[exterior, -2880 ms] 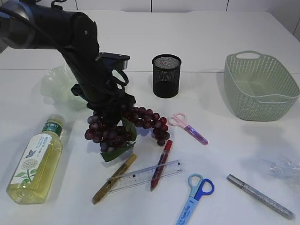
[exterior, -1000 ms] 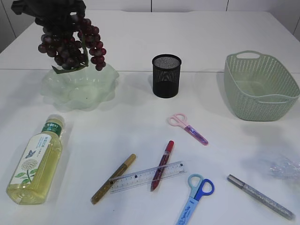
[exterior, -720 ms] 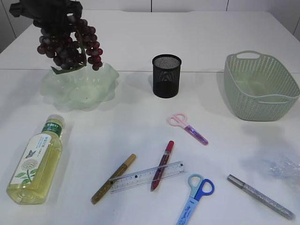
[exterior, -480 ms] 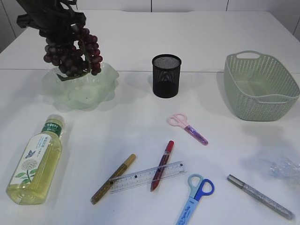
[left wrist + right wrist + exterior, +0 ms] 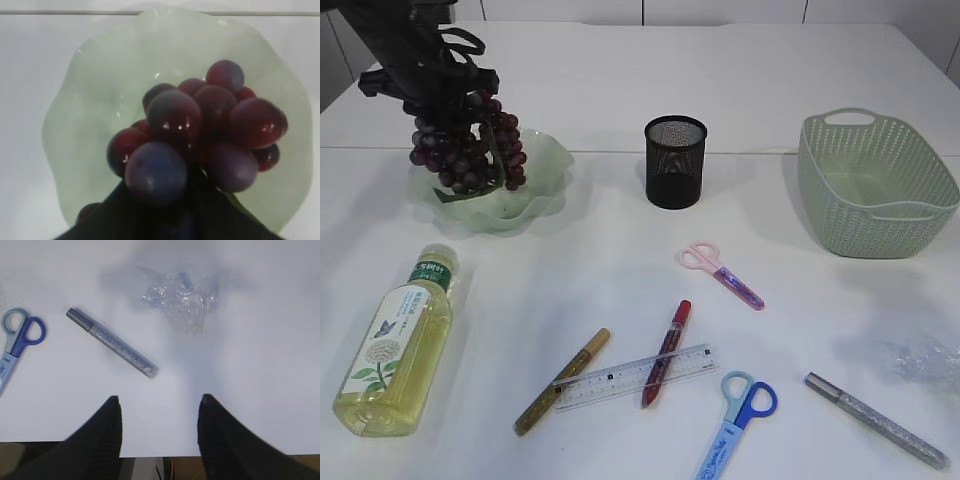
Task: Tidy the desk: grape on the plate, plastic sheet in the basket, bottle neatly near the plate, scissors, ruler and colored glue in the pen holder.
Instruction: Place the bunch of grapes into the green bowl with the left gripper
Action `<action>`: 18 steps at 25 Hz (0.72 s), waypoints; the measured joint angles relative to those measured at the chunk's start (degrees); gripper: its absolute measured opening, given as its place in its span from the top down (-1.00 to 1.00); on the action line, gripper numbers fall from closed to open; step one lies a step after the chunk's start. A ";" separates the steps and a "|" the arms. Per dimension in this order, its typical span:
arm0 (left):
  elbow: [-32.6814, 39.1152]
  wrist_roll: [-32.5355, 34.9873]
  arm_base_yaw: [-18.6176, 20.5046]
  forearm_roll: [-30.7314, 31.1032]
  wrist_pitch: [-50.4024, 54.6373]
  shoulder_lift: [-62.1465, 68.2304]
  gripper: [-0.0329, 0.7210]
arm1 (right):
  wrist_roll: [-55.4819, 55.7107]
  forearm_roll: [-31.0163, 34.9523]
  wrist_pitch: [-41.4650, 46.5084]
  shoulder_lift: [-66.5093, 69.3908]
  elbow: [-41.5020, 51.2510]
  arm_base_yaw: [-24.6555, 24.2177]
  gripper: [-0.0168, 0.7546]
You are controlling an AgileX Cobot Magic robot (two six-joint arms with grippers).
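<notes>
- Grape (image 5: 465, 150): one dark red bunch, hanging from your left gripper (image 5: 438, 92) directly over the plate (image 5: 542, 170). In the exterior view its lowest berries and leaf look level with the plate's bowl; whether they touch it you cannot tell.
- Same relation from the left wrist view: grape (image 5: 200, 125) sits inside the plate (image 5: 90, 90) outline, a little toward the lower right, with green rim showing at the top, left and right.
- Long axis: the bunch hangs roughly upright, stalk end up in the jaws, tip down toward the plate.
- Left gripper: jaws nearly closed, clamped on the top of the bunch. The fingertips are hidden behind berries in the wrist view.
- Judgement: the coming move turns on straight-down clearance only; no sideways correction looks needed before release.
- Right gripper (image 5: 159, 405): fingers parted about halfway, holding nothing, hovering above bare table.
- Sheet (image 5: 177, 297): crumpled clear plastic, straight ahead of the right gripper, well clear of its fingers. The right arm is the nearer one.
- Silver pen (image 5: 112, 342): lies slantwise, left of the sheet, ahead of the left finger.
- Blue scissors (image 5: 17, 337): at the left edge of the right wrist view.
- Basket (image 5: 875, 180): far right, empty as far as visible.
</notes>
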 joint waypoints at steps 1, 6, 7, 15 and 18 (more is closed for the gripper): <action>0.00 -0.09 0.10 0.13 -0.16 0.10 0.54 | 0.00 0.00 0.00 0.00 0.00 0.00 -0.07; 0.00 -0.22 0.10 0.13 -1.11 1.12 0.51 | 0.00 0.00 0.00 0.00 0.00 0.00 -0.07; 0.00 -0.22 0.10 0.13 -1.25 1.24 0.50 | 0.00 0.00 0.00 0.00 0.00 0.00 -0.07; 0.00 -0.22 0.34 -1.72 -3.76 1.82 -0.17 | 0.00 0.00 0.00 0.00 0.00 0.00 -0.07; -0.03 -0.22 0.43 -2.20 -4.24 2.03 -0.37 | 0.00 0.00 0.00 0.00 0.00 0.00 -0.07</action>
